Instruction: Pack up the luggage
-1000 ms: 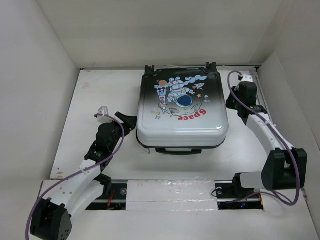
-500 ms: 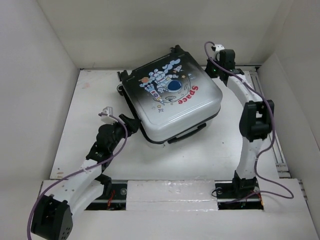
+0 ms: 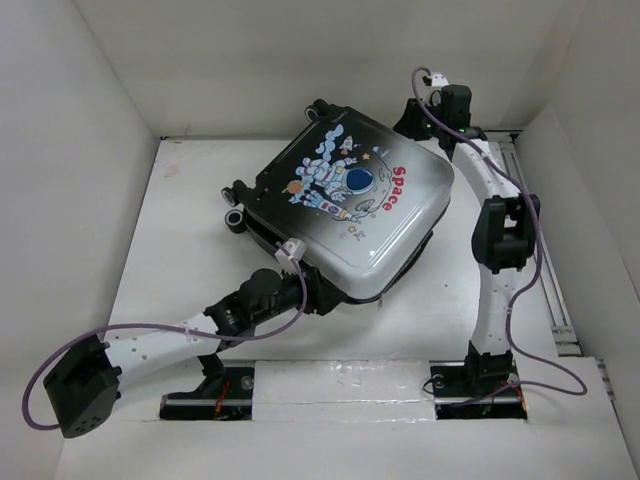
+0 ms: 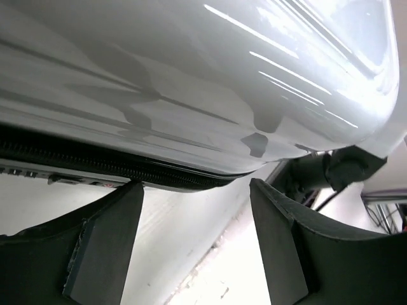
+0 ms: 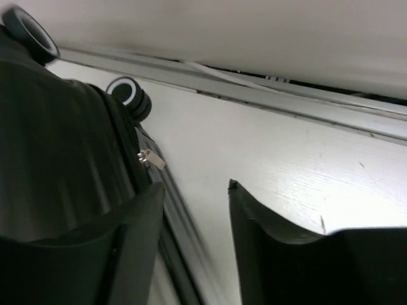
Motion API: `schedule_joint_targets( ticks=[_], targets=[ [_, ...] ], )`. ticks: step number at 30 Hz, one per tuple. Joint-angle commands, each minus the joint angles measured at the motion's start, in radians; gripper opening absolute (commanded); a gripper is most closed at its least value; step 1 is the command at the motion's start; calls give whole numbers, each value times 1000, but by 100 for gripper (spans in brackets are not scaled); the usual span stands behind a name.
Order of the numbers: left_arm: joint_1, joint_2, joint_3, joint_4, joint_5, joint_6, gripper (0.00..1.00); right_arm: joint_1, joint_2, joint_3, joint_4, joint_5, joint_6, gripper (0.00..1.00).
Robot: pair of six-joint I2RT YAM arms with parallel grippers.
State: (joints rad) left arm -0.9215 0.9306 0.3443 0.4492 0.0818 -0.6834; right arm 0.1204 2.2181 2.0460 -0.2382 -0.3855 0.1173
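The luggage lies closed and flat at the back middle of the table, turned at an angle, astronaut print up and wheels to the left. My left gripper is open and empty at its near white edge. In the left wrist view the white shell and black zipper seam sit just above the open gripper. My right gripper is open at the luggage's far right corner. In the right wrist view the gripper has its left finger against the black shell, near a silver zipper pull.
White walls close the table in at the left, back and right. A metal rail runs along the right edge. Two caster wheels show by the back wall in the right wrist view. The arm bases stand at the near edge.
The luggage has turned counterclockwise. My left arm has swung right along its near edge. My right arm has reached to the far right corner.
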Motion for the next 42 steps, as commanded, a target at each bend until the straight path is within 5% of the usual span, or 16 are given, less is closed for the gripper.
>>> schedule_joint_targets(
  ticks=[1, 7, 13, 15, 16, 17, 20, 22, 26, 33, 42],
  targets=[
    [-23, -35, 105, 218, -159, 33, 65, 49, -273, -1, -74, -239, 58, 53],
    [-13, -219, 211, 64, -594, 33, 84, 18, -515, -142, -72, -151, 21, 67],
    [188, 0, 598, -301, -798, -110, 99, 77, -873, -540, 52, -107, 33, 68],
    [332, 63, 643, -342, -693, -148, 99, 152, -983, -779, 123, -61, 33, 61],
    [442, 63, 613, -263, -540, -189, 99, 210, -1090, -932, 164, -32, 60, 48],
    [513, 63, 586, -224, -539, -189, 99, 211, -1142, -934, 165, -32, 61, 39],
    [708, 74, 485, -161, -187, -294, 99, 324, -1359, -1176, 165, 33, 74, 19],
    [818, 83, 429, -147, -84, -339, 99, 407, -1467, -1302, 110, 78, 87, 19],
    [857, 105, 302, -44, -83, -367, 99, 518, -1672, -1398, -16, 146, 120, 27],
    [869, 280, 329, 45, 56, -401, 99, 683, -1700, -1448, -85, 273, 196, 61],
    [879, 476, 423, 149, 85, -410, 99, 749, -1723, -1501, -104, 318, 285, 65]
  ],
)
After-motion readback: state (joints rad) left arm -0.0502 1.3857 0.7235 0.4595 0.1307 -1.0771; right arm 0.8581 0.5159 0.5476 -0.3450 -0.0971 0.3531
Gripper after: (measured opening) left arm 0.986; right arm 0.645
